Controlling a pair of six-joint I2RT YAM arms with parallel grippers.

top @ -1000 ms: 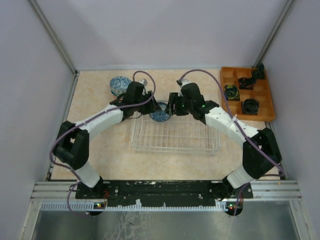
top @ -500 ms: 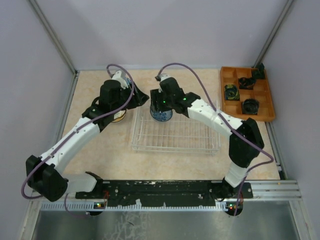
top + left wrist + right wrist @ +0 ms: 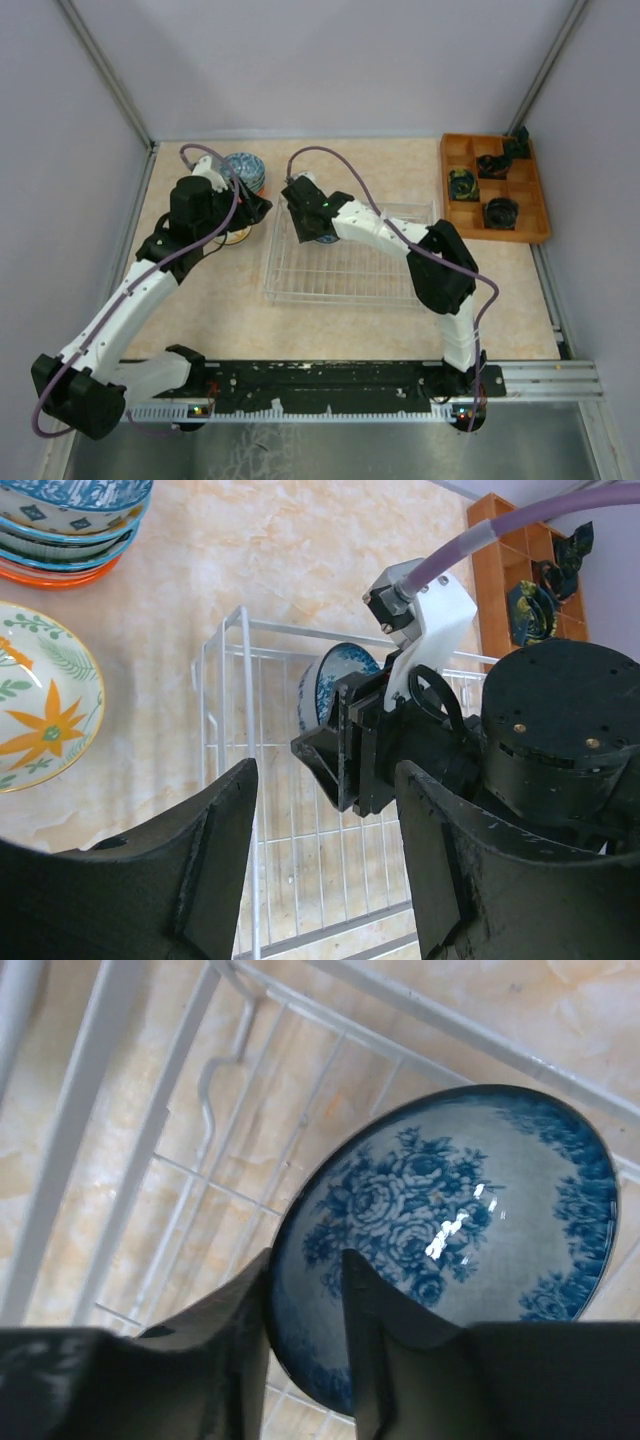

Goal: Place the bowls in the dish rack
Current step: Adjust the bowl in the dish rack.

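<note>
A white bowl with blue flowers [image 3: 450,1220] stands tilted on its edge in the far left corner of the dish rack [image 3: 345,298]. My right gripper [image 3: 305,1270] is closing on its rim, one finger inside and one outside. The left wrist view shows this bowl [image 3: 330,680] behind the right gripper [image 3: 350,750]. My left gripper [image 3: 325,770] hangs open and empty over the rack's left edge [image 3: 225,680], and from above it [image 3: 258,207] sits just left of the rack. A stack of bowls [image 3: 243,170] and a bowl with an orange flower [image 3: 40,710] rest on the table left of the rack.
An orange wooden compartment tray [image 3: 530,190] with black items stands at the far right. The right arm's cable [image 3: 500,540] arches over the rack. Grey walls close in the table on three sides.
The left gripper has opened and drawn back to the left, away from the blue-flowered bowl. The right arm has swung left, and its fingers have narrowed onto the bowl's rim.
</note>
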